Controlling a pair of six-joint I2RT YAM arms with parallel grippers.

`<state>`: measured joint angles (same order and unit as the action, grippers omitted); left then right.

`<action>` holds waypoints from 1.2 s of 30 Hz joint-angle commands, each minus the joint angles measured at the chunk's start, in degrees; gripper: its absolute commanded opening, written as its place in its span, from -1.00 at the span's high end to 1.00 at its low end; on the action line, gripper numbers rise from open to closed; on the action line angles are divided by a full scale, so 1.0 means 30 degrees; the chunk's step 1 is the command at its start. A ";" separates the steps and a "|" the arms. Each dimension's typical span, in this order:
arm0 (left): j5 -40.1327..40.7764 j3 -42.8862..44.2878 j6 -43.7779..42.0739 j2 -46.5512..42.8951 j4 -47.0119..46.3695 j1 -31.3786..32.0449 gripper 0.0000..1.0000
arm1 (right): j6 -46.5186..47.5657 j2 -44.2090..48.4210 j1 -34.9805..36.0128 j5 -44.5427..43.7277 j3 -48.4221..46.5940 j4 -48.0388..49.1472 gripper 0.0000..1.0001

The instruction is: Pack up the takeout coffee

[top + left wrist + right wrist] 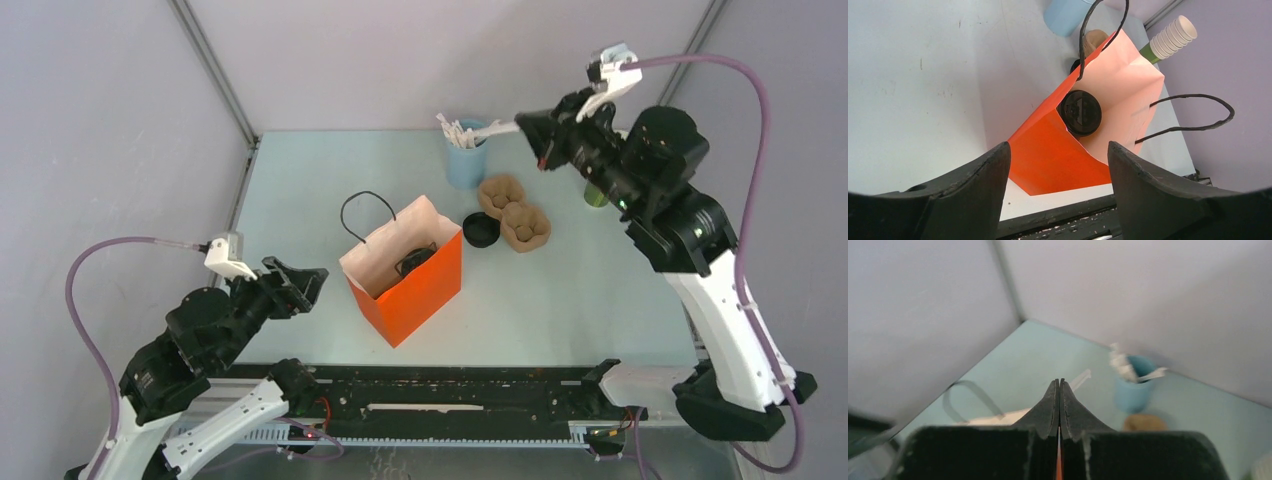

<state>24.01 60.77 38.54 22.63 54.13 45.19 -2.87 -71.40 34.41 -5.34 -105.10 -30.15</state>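
Note:
The takeout coffee sits inside the orange paper bag (420, 290) in the middle of the table. Only its round black lid (1079, 112) shows; the cup body is hidden. In the top view the lid (416, 261) is a dark spot in the bag's mouth. My left gripper (1058, 150) hovers open near the bag's front left, with nothing between its fingers, and it appears in the top view too (305, 284). My right gripper (522, 126) is raised at the back right, shut on a thin white stick (492, 130) that reaches toward the blue cup. In the right wrist view the stick (1081, 379) pokes past the shut gripper (1058, 381).
A blue cup (466, 162) holding several white sticks stands at the back. A brown pulp carrier (513, 212) and a loose black lid (481, 230) lie right of the bag. A stack of lidless cups (1173, 37) lies at the far right. The bag's black handles (1193, 112) stick out.

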 commanded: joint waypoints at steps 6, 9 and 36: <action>0.0077 0.0547 0.0140 -0.0064 0.0150 -0.0080 -0.52 | -0.2399 0.0011 0.3614 0.5879 0.1461 -0.3256 1.00; 0.0107 0.0536 0.0202 -0.0109 0.0221 -0.0083 -0.53 | -0.2340 -0.0868 0.4798 0.5698 0.1033 -0.4413 1.00; 0.0732 0.1605 -0.0952 0.0822 0.0169 -0.0085 -0.76 | -0.2131 -0.4914 0.7836 0.1145 -0.6439 -0.9805 -0.58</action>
<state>24.40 61.67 38.35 23.66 55.18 45.19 -10.22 -97.10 58.08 5.69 -127.70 -57.80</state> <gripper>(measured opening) 0.866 0.744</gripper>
